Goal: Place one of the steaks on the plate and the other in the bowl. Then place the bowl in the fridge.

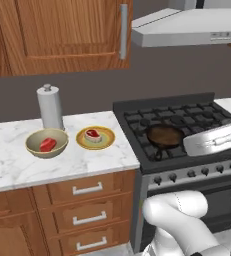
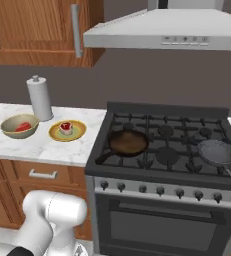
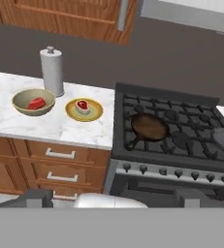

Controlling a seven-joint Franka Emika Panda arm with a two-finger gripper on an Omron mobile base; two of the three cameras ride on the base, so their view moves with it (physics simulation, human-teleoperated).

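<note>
jaws: standing wide apart, nothing between them; in the hand view the two dark finger tips sit at the bottom edge, far to either side
gripper: well back from the counter, looking down over counter and stove from in front, touching nothing
bowl: on the marble counter, left of the plate and just beside it, upright; one steak lies inside
steak in bowl: red cut lying on the olive inside, slightly tilted against the wall
plate: flat on the counter, between the bowl and the stove's left edge, near but apart from both
steak on plate: red cut with pale rim, lying near the plate's middle
paper towel roll: upright behind the bowl, near the back wall
stove: black gas range, right of the counter, a row of knobs along its front
frying pan: dark, on the front left burner, handle pointing toward the front left
second pan: grey, on the right burners, handle running toward the front right
drawers: wooden, pale bar handles, under the counter, all closed
range hood: grey, above the stove
wall cabinets: wood, closed, above the counter
</note>
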